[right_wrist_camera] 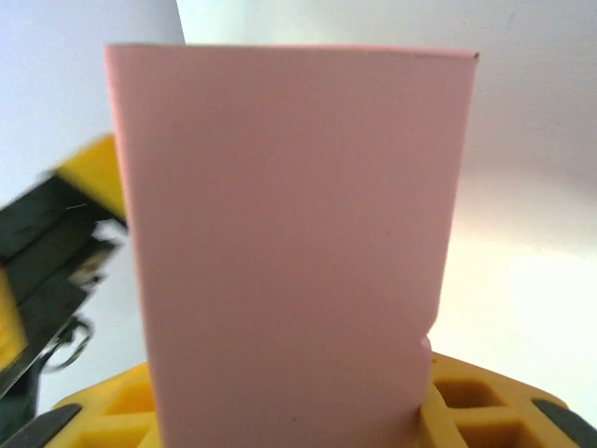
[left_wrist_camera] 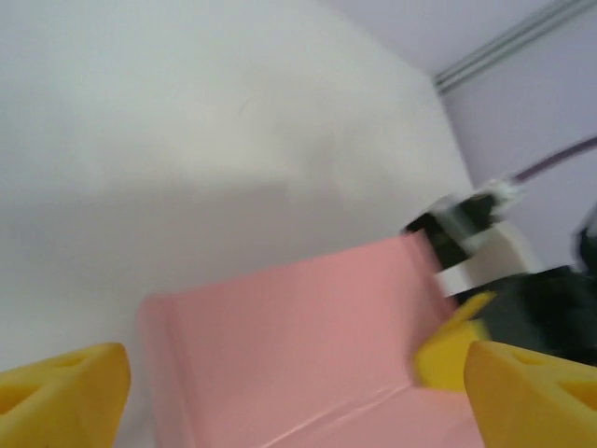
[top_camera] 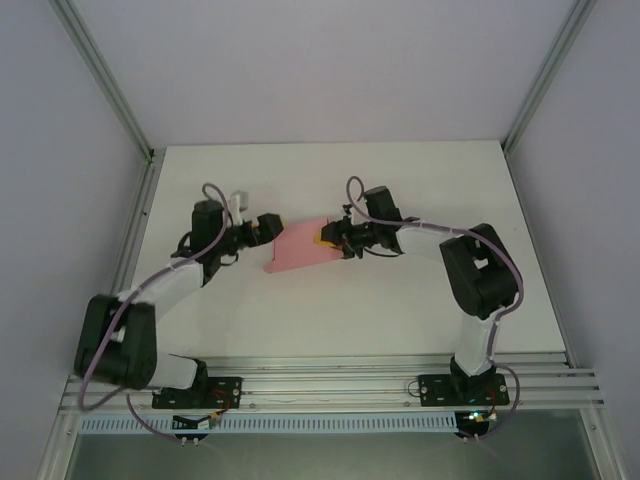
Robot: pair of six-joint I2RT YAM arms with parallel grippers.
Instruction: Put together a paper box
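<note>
At mid-table between the arms, the paper box (top_camera: 298, 248) is held lying left-to-right, its right end pinched in the right gripper (top_camera: 330, 240), its left end straddled by the wide-open, empty left gripper (top_camera: 272, 230).

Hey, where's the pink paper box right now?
In the top view the paper box is near the table's middle, with the left tool at its left end and the right tool at its right end.

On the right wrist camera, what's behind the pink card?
The left gripper shows past the left edge of the pink card, and there is bare white table to its right. Whatever sits directly behind the card is covered.
</note>
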